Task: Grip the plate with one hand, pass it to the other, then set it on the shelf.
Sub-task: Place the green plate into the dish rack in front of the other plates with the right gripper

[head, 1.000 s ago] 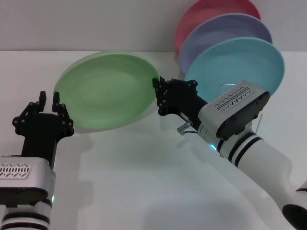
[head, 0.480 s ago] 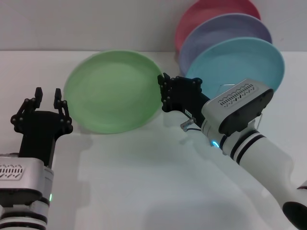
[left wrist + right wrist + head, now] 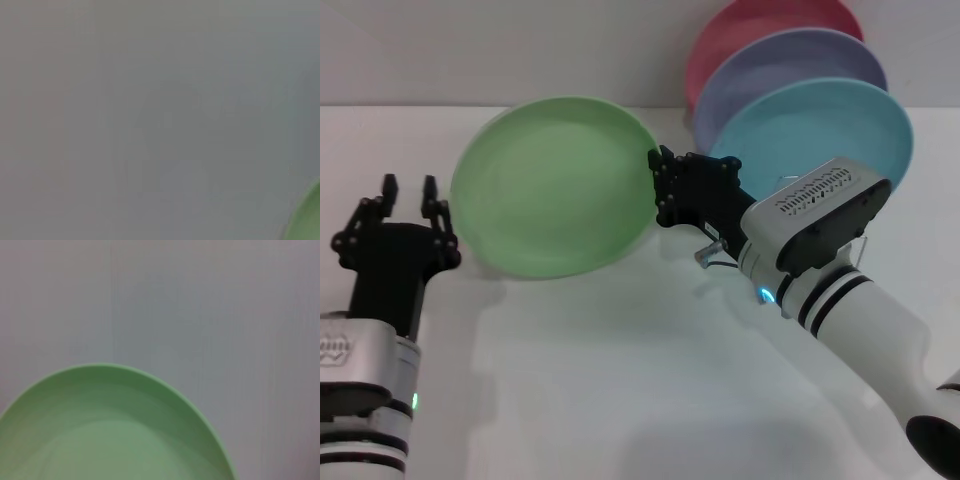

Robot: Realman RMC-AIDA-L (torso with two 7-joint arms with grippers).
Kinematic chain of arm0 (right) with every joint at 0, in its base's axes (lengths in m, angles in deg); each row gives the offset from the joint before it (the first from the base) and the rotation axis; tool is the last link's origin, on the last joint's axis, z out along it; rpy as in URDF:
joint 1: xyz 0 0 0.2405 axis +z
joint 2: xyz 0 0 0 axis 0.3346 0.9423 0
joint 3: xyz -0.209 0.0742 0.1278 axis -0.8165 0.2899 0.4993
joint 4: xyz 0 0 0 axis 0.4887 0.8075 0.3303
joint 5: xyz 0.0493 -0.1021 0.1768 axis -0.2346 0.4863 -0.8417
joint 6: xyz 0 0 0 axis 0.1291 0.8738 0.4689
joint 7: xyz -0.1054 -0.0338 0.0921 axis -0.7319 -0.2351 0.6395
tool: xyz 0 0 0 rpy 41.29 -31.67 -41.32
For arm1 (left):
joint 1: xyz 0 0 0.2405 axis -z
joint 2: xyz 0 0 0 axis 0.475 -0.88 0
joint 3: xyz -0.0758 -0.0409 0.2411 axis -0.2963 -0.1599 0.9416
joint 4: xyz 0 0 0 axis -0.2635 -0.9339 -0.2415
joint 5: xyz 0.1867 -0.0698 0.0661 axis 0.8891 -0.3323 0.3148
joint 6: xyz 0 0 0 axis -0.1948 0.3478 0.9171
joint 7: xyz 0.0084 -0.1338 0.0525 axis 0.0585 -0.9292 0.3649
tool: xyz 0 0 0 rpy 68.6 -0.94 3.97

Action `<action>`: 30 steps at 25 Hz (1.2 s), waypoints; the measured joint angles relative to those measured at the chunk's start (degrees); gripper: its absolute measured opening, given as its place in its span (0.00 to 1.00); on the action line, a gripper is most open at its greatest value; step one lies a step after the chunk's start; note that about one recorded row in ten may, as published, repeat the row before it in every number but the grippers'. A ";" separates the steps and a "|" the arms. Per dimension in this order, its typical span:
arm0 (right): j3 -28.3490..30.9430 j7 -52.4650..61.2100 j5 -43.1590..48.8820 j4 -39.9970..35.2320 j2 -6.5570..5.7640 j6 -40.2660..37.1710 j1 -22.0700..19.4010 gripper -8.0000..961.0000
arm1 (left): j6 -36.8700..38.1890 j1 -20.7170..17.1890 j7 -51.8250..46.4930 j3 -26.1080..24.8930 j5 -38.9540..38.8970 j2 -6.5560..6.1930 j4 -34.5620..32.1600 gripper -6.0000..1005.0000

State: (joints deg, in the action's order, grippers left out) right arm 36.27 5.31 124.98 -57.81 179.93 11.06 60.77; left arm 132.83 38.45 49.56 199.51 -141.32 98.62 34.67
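Observation:
The light green plate (image 3: 555,185) hangs tilted above the white table, its face toward me. My right gripper (image 3: 665,190) is shut on its right rim. My left gripper (image 3: 408,188) stands open to the left of the plate, a small gap away from its left rim, holding nothing. The right wrist view is filled at one side by the plate (image 3: 110,430); the left wrist view catches only a sliver of the plate (image 3: 307,217). The shelf (image 3: 861,256) is mostly hidden behind my right arm; only bits of silver wire show.
A turquoise plate (image 3: 820,120), a lavender plate (image 3: 790,60) and a pink plate (image 3: 740,25) stand upright in a row at the back right, just behind my right arm. White table (image 3: 620,380) spreads in front.
The plate has moved right and tipped more upright in my right gripper. My left gripper has drawn back to the left, away from the plate's left rim.

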 joint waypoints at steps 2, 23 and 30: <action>0.59 0.00 -0.01 -0.04 0.00 -0.28 -0.01 0.03 | 0.24 0.01 -1.49 -1.39 0.37 -0.11 0.31 0.33; 0.76 -4.73 12.18 5.47 -0.28 -27.59 -12.02 0.05 | 4.46 6.47 -57.60 -22.55 22.05 -0.16 36.38 0.51; 1.32 -7.80 12.01 6.63 -0.47 -37.28 -20.57 0.06 | 3.94 7.48 -57.85 -23.23 22.18 -0.15 36.89 0.78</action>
State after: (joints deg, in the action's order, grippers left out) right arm 37.60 -2.49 136.99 -51.18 179.47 -26.22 40.20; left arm 136.76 45.94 -8.28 176.28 -119.13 98.47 71.56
